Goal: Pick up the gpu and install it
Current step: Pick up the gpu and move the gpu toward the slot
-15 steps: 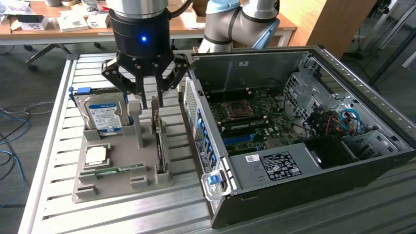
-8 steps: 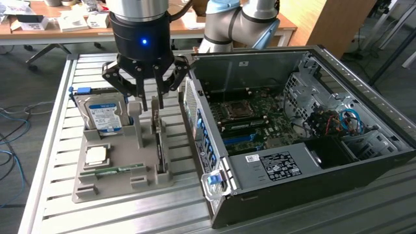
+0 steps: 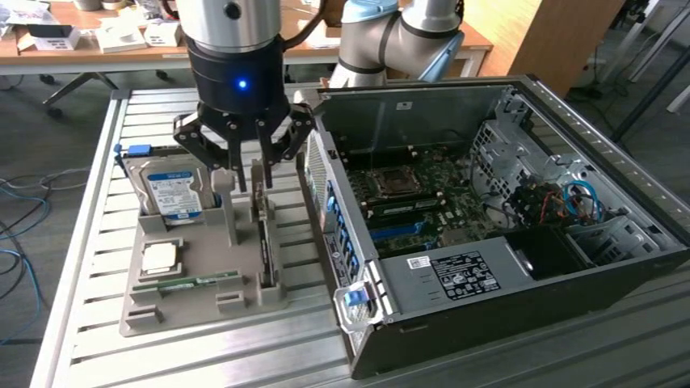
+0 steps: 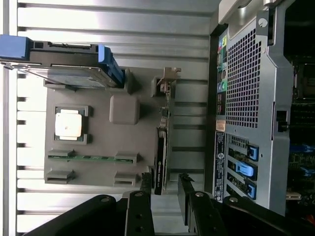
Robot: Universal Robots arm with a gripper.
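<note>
Dark gpu (image 4: 161,152) stands on edge in the gray holder (image 4: 125,109); you see your claw (image 4: 165,177) released wide, straddling its end, grasping nothing.

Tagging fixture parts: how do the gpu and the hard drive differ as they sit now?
The gpu is a thin dark card; the hard drive is a thicker silver block with a blue label. The open hand straddles the gpu; the hard drive stands apart from it. Both stand on edge in the gray tray.
</note>
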